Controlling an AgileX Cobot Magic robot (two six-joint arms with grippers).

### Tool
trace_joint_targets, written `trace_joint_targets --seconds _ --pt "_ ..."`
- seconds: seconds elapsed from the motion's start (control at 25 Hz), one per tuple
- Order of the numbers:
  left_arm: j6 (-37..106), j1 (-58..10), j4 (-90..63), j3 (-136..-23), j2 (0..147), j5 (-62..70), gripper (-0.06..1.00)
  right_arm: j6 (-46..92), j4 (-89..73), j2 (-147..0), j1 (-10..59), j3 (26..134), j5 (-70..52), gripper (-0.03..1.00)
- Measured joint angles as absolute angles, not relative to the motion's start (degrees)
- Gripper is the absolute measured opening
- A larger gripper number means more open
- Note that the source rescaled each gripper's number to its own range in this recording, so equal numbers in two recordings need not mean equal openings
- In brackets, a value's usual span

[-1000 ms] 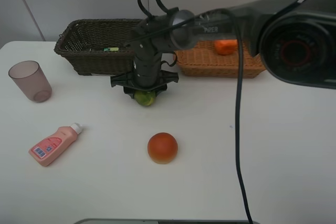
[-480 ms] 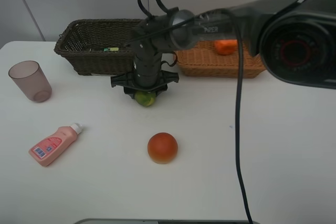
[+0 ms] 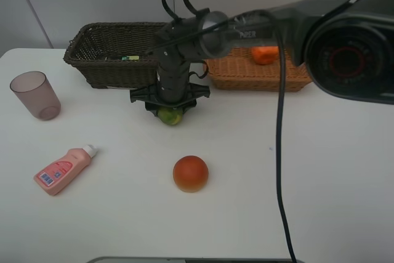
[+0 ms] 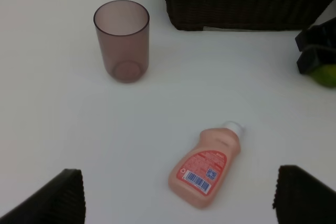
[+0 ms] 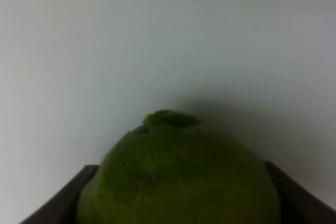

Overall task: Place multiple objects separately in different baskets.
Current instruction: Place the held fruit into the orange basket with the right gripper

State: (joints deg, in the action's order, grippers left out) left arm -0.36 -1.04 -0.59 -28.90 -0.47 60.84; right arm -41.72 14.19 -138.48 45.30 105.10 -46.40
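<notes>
While my right claw [image 3: 170, 108] is clenched on the green-yellow oval fruit [image 5: 178, 177], the fruit rests on the table [image 3: 308, 170] between its fingers [image 5: 55, 205]. Only the right wrist view shows the stem nub, pointing out ahead of the claw. The long axis seems to run finger to finger, though that view is blurred. From high up, just the fruit's lower edge peeks beneath the claw. My left claw [image 4: 178, 200] hangs released, spread wide.

**Cup, bottle and basket seen beyond parted fingers**

A translucent mauve cup [image 4: 122, 40] is seen upright on the white table [image 4: 52, 129], near the dark brown basket [image 4: 241, 4]. A pink white-capped bottle [image 4: 206, 165] is laid on its side, apart from the cup. A green-yellow fruit [image 4: 326, 74] is cut off at the frame's edge. The left gripper [image 4: 178, 202] is held with its fingers [image 4: 50, 199] spread wide.
</notes>
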Motion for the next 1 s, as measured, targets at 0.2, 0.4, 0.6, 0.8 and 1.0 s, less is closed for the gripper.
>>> trace_joint_targets --seconds 0.2,0.4,0.6,0.8,1.0 --pt "-0.36 -1.04 -0.59 -28.9 -0.47 60.84 0.92 -40.09 13.6 -137.39 45.3 105.1 -48.9 0.39" --pt "-0.36 -1.04 -0.59 -28.9 -0.47 60.84 0.92 -32.65 12.96 -133.73 45.1 105.1 -53.3 0.39" --pt "-0.36 -1.04 -0.59 -28.9 -0.47 60.84 0.92 -25.64 9.9 -131.33 43.03 105.1 -59.42 0.39" --pt "-0.36 -1.04 -0.59 -28.9 -0.47 60.84 0.92 -22.13 8.36 -128.04 39.5 105.1 -63.8 0.39" --pt "-0.36 -1.04 -0.59 -28.9 -0.47 60.84 0.92 -21.64 8.2 -124.62 34.57 105.1 -64.36 0.39"
